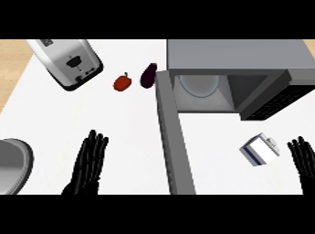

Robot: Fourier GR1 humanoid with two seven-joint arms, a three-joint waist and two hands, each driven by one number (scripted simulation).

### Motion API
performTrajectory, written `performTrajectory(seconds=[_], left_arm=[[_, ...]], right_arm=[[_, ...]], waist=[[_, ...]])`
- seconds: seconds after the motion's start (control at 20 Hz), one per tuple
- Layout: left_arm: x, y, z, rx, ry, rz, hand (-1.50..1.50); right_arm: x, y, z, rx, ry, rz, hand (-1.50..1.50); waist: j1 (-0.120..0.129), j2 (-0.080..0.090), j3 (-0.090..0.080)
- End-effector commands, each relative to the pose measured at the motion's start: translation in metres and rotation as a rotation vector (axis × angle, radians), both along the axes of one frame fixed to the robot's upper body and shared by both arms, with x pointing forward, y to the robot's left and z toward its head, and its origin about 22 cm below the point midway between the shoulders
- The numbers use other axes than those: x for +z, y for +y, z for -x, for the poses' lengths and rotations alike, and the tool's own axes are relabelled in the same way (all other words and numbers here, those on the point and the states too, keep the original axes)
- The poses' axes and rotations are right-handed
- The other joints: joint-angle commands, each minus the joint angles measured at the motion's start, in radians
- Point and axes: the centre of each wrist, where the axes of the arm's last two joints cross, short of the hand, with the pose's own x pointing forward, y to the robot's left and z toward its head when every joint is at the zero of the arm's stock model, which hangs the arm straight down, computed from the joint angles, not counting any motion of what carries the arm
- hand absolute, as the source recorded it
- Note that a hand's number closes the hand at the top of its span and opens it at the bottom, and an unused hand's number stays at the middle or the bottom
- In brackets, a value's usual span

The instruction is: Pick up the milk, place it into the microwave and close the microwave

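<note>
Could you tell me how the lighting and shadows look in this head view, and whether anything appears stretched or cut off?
In the head view the lighting is flat and even, with no glare on the white counter; the microwave cavity is shaded; the open microwave door looks stretched toward the lower edge by the steep angle; the milk shows no distinct shadow; the metal bowl is cut off at the left edge.

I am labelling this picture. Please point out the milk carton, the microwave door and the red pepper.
milk carton (258, 151), head view, its white side.
microwave door (174, 141), head view, its grey panel.
red pepper (122, 82), head view, its body.
</note>
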Motion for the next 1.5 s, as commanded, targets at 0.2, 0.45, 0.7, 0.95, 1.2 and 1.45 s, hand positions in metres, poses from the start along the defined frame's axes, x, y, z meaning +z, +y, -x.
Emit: performTrajectory(seconds=[0.2, 0.45, 0.7, 0.95, 1.2, 1.45], left_arm=[[-0.014, 0.025, 0.001, 0.012, 0.023, 0.015, -1.50], [0.000, 0.050, 0.017, -0.002, 0.030, 0.017, -1.50], [-0.012, 0.069, 0.010, -0.003, 0.018, 0.040, -1.50], [-0.019, 0.077, 0.033, -0.031, 0.008, 0.017, -1.50], [-0.017, 0.079, 0.011, 0.005, 0.026, 0.024, -1.50], [-0.016, 0.085, 0.033, -0.009, 0.014, 0.007, -1.50]], right_arm=[[-0.030, 0.006, -0.041, -0.045, -0.009, 0.059, -1.50], [-0.059, 0.014, -0.046, -0.064, -0.014, 0.090, -1.50], [-0.064, 0.010, -0.069, -0.093, -0.020, 0.094, -1.50], [-0.061, -0.016, -0.063, -0.149, -0.054, 0.072, 1.50], [-0.071, -0.001, -0.065, -0.164, -0.027, 0.194, 1.50], [-0.062, 0.037, -0.105, -0.221, -0.015, 0.197, 1.50]], waist=[[0.002, 0.001, 0.000], [0.009, 0.001, 0.001], [0.013, 0.003, 0.001], [0.014, 0.003, 0.001], [0.014, 0.006, 0.002], [0.016, 0.003, 0.001]])
